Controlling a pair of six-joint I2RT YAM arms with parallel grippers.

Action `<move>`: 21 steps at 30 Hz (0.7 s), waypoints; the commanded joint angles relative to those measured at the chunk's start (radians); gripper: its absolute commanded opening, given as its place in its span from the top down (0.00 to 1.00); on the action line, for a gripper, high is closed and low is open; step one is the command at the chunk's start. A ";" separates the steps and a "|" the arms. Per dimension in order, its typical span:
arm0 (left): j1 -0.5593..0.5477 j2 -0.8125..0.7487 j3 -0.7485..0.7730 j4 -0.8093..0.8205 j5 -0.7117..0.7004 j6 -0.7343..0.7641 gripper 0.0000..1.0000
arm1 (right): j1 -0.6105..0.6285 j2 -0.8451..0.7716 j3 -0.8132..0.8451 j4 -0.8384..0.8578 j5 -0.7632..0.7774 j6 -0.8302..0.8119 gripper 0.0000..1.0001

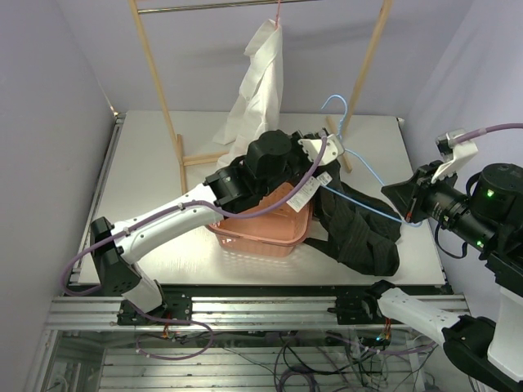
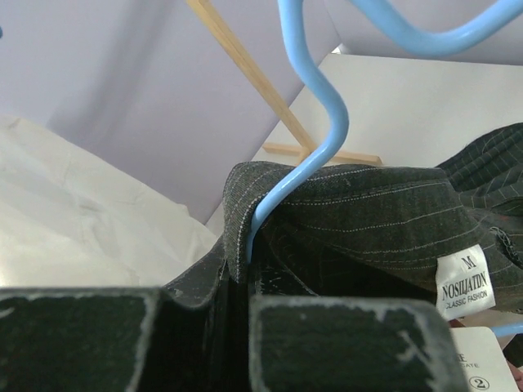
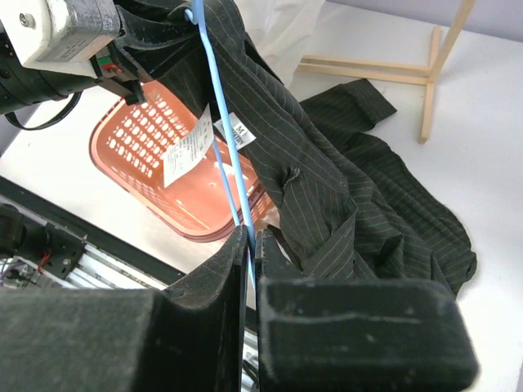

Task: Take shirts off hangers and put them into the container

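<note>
Left wrist: shirt tag (image 2: 464, 282) "NOSILJATN CLASSIC FASHION"

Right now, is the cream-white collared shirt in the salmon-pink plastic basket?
No, the cream-white collared shirt hangs from the thin pink wire hanger up on the wooden rack, outside the salmon-pink plastic basket.

The dark green-black shirt (image 1: 359, 237) has faint pale pinstripes, beside a cream-white shirt (image 1: 257, 90), light blue hanger (image 2: 339, 122), pink hanger (image 1: 279, 12) and salmon-pink basket (image 1: 261, 245).

Left end effector (image 2: 237, 282) and right end effector (image 3: 249, 245) both pinched closed.
</note>
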State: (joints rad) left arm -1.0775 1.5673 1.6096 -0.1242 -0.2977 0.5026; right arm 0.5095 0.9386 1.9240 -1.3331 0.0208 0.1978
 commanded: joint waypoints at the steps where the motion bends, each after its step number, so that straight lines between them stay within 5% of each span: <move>1: 0.003 0.008 0.070 0.056 0.040 -0.061 0.93 | 0.003 0.008 0.030 -0.013 0.057 0.004 1.00; 10: -0.009 0.242 0.356 0.009 0.087 -0.148 0.87 | 0.004 0.021 0.069 -0.045 0.319 0.080 1.00; 12: -0.017 0.325 0.482 -0.045 0.063 -0.149 0.68 | 0.004 0.020 0.070 -0.047 0.381 0.097 1.00; 14: -0.018 0.384 0.592 -0.083 0.019 -0.175 0.22 | 0.004 0.021 0.068 -0.047 0.444 0.113 1.00; 15: -0.018 0.398 0.613 -0.095 -0.001 -0.187 0.06 | 0.004 0.022 0.063 -0.047 0.469 0.118 1.00; 21: -0.018 0.316 0.460 -0.100 -0.075 -0.256 0.00 | 0.004 0.048 0.025 -0.047 0.524 0.117 1.00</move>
State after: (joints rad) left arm -1.0904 1.9701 2.1517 -0.2115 -0.3019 0.3241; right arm 0.5125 0.9627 1.9678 -1.3830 0.4610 0.2962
